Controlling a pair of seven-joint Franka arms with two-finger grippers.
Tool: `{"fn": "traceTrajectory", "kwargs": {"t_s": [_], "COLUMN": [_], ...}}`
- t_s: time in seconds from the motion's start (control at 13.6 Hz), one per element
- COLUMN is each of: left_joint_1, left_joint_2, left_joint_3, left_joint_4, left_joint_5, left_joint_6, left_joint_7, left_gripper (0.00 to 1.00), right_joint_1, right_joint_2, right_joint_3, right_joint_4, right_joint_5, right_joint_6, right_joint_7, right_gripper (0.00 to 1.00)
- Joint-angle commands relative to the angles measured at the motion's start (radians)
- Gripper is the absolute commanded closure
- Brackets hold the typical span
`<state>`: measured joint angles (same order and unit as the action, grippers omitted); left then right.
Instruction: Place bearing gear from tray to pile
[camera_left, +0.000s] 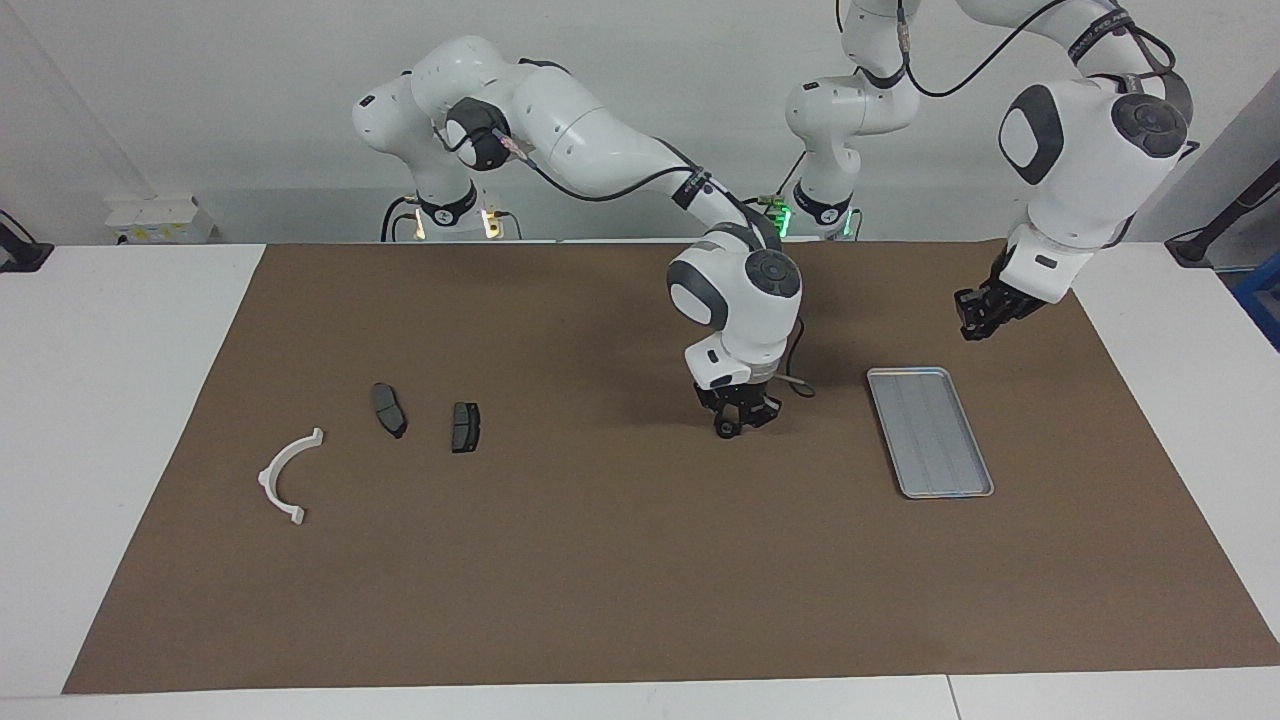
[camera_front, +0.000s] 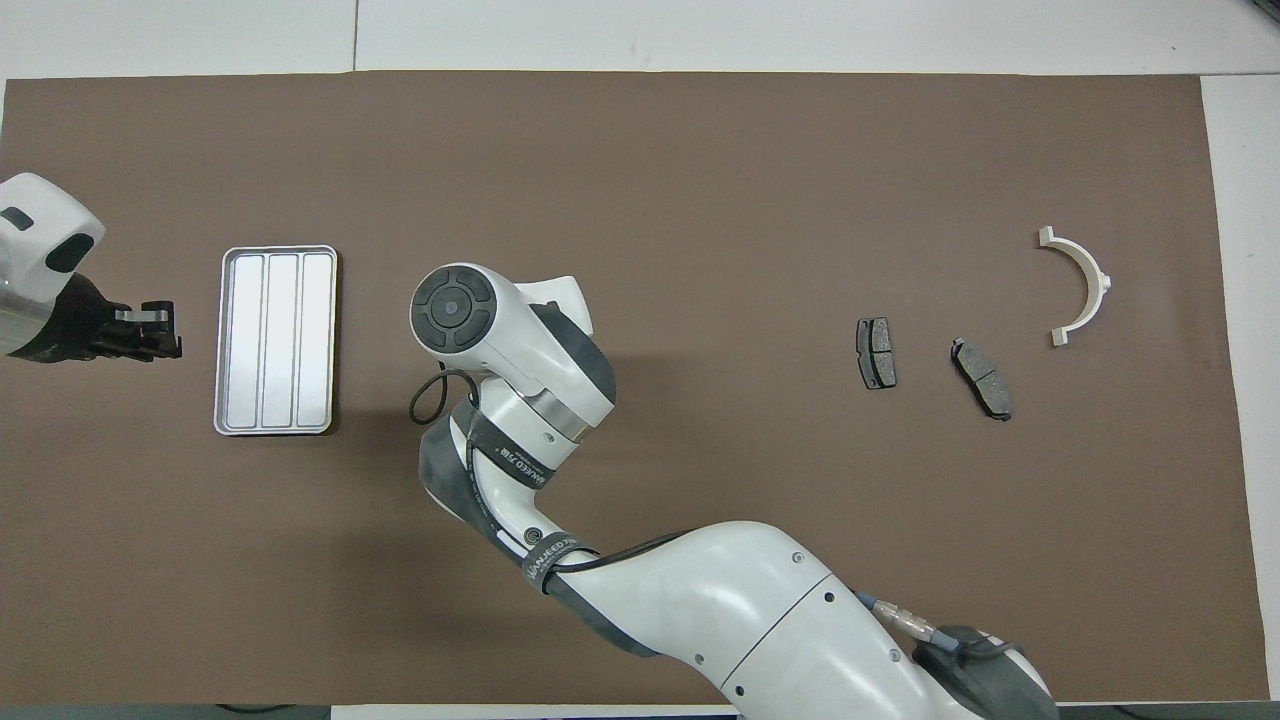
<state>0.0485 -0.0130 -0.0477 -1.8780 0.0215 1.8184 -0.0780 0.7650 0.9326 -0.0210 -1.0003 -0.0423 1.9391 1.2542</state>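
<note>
Since the tray (camera_left: 930, 432) looks empty and no gear shows, right gripper (camera_left: 741, 420) over mat between tray and pile (camera_left: 392, 410), grip unreadable, may carry nothing; left gripper (camera_left: 983, 318) waits beside tray, equally unreadable.

Shallow rectangular silver metal tray (camera_left: 930, 430), shiny, ribbed floor. White half-ring plastic piece (camera_left: 287, 475), smooth. Two dark grey brake-pad-shaped plates (camera_left: 388, 409), matt. Brown matt mat (camera_left: 620, 580) over smooth white worktop (camera_left: 100, 400).
</note>
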Motion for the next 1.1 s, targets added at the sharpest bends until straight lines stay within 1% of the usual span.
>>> {"fn": "traceTrajectory", "kwargs": {"t_s": [0.0,0.15,0.29,0.37,0.51,0.59,0.73,0.81,0.88,0.96,1.03], "left_joint_1": [0.002,-0.002,-0.009,-0.036,-0.128,-0.184,-0.267,-0.326,-0.369,-0.387,-0.427], "left_joint_2": [-0.004,-0.001,0.001,0.002,0.014,0.027,0.057,0.094,0.123,0.145,0.183], "left_joint_3": [-0.006,-0.008,-0.017,-0.017,-0.015,-0.015,-0.017,-0.015,-0.015,-0.017,-0.015], "left_joint_4": [0.019,0.020,0.019,0.016,0.014,0.011,0.011,0.011,0.007,0.005,0.016], "left_joint_5": [-0.003,-0.005,-0.014,-0.035,-0.037,-0.037,-0.038,-0.038,-0.038,-0.038,-0.038], "left_joint_6": [-0.021,-0.014,0.001,0.016,0.050,0.083,0.143,0.183,0.243,0.275,0.298], "left_joint_7": [-0.031,-0.037,-0.077,-0.109,-0.226,-0.334,-0.460,-0.539,-0.607,-0.630,-0.658], "left_gripper": [0.95,0.95,0.95,0.95,0.95,0.95,0.95,0.95,0.95,0.95,0.95], "right_joint_1": [-0.033,-0.090,-0.179,-0.231,-0.356,-0.422,-0.550,-0.606,-0.659,-0.686,-0.710], "right_joint_2": [-0.027,-0.139,-0.256,-0.300,-0.369,-0.395,-0.420,-0.423,-0.422,-0.428,-0.443], "right_joint_3": [0.009,0.015,0.036,0.050,0.058,0.056,0.056,0.055,0.056,0.055,0.055], "right_joint_4": [0.025,0.025,0.022,0.023,0.022,0.020,0.014,0.012,-0.001,-0.035,-0.085], "right_joint_5": [-0.024,-0.010,-0.007,-0.007,0.002,0.019,0.021,0.019,0.021,0.018,0.012], "right_joint_6": [-0.107,-0.251,-0.380,-0.450,-0.534,-0.558,-0.583,-0.580,-0.565,-0.530,-0.484], "right_joint_7": [-0.002,-0.129,-0.288,-0.400,-0.661,-0.799,-1.058,-1.173,-1.275,-1.333,-1.370], "right_gripper": [1.00,1.00,1.00,1.00,1.00,1.00,1.00,1.00,1.00,1.00,1.00]}}
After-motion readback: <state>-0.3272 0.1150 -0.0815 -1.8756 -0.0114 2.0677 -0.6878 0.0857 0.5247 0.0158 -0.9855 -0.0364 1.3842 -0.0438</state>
